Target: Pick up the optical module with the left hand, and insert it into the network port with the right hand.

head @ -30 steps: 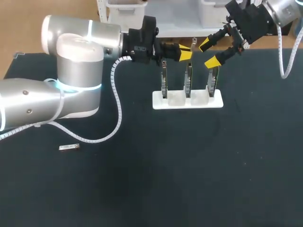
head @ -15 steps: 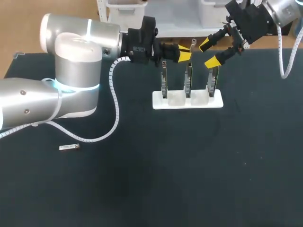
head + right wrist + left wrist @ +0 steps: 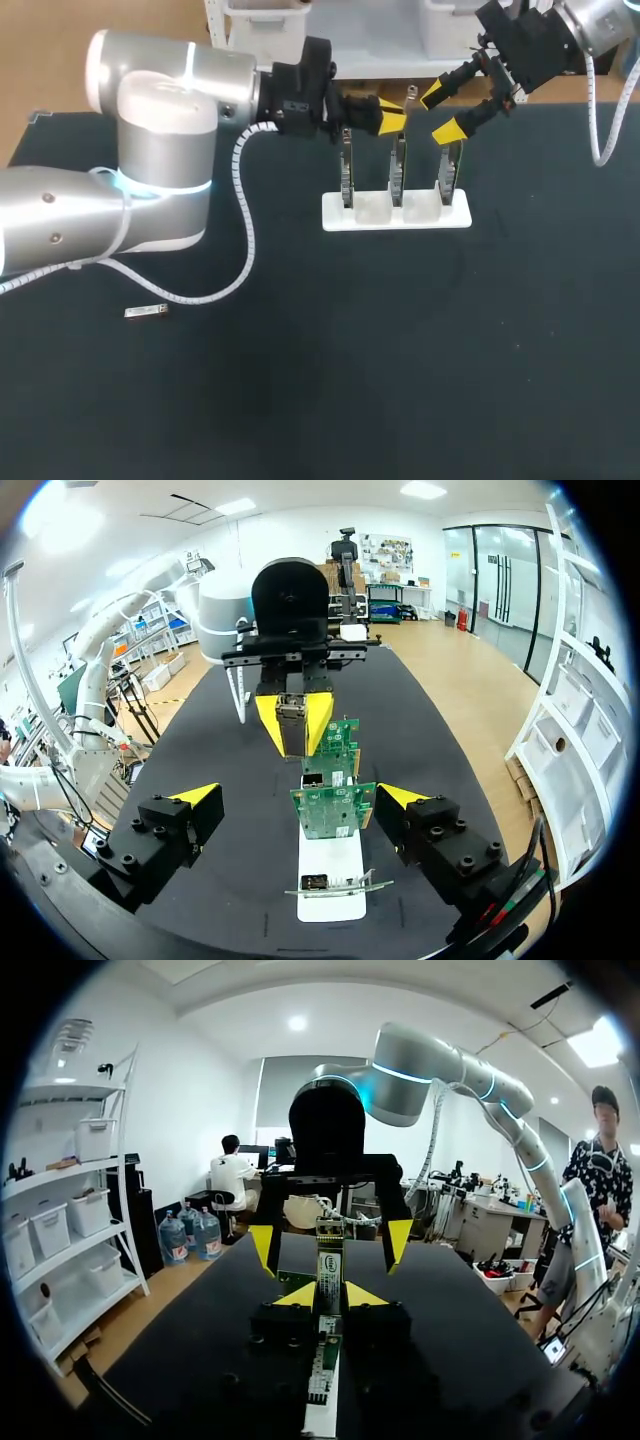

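My left gripper (image 3: 392,112) hangs above the back of the table, shut on a slim silver optical module (image 3: 409,98) that sticks out past its yellow tips. In the left wrist view the module (image 3: 328,1265) stands upright between the tips. Facing it from the right, my right gripper (image 3: 443,112) is open, with the module's end just short of its jaws. In the right wrist view its fingers (image 3: 195,798) are spread wide, and the left gripper (image 3: 291,725) with the module lies ahead. Below both, three green port boards (image 3: 397,165) stand upright in a white base (image 3: 370,212).
A second silver module (image 3: 146,312) lies flat on the black table (image 3: 400,350) at the front left, near the left arm's white cable (image 3: 245,220).
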Robot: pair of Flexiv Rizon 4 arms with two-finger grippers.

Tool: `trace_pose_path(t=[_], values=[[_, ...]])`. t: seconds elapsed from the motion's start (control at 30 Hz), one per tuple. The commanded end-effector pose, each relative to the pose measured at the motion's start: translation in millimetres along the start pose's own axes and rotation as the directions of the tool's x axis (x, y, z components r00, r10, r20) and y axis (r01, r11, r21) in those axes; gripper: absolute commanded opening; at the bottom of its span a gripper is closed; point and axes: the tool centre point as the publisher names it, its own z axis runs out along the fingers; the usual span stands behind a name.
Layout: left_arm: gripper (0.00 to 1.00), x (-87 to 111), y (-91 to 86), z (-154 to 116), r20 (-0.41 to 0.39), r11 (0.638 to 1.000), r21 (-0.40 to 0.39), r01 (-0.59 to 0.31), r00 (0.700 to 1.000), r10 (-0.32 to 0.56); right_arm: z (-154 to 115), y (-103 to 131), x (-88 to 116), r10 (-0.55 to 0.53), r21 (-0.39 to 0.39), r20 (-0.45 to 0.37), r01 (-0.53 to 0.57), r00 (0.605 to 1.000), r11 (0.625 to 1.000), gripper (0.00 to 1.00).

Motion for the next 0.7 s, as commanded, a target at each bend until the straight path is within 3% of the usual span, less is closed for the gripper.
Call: trace_pose_path(t=[0.03, 0.7], values=[[0.00, 0.7, 0.8, 1.8, 0.002, 1.000, -0.001, 0.003, 1.000, -0.003, 0.2, 2.2, 0.1, -0.001, 0.005, 0.000, 0.001, 1.000, 1.000, 1.00], [0.00, 2.6, 4.1, 5.2, 0.020, 0.999, 0.010, 0.050, 0.999, -0.050, 0.2, 2.2, 0.1, -0.001, 0.005, 0.000, 0.001, 1.000, 1.000, 1.00]])
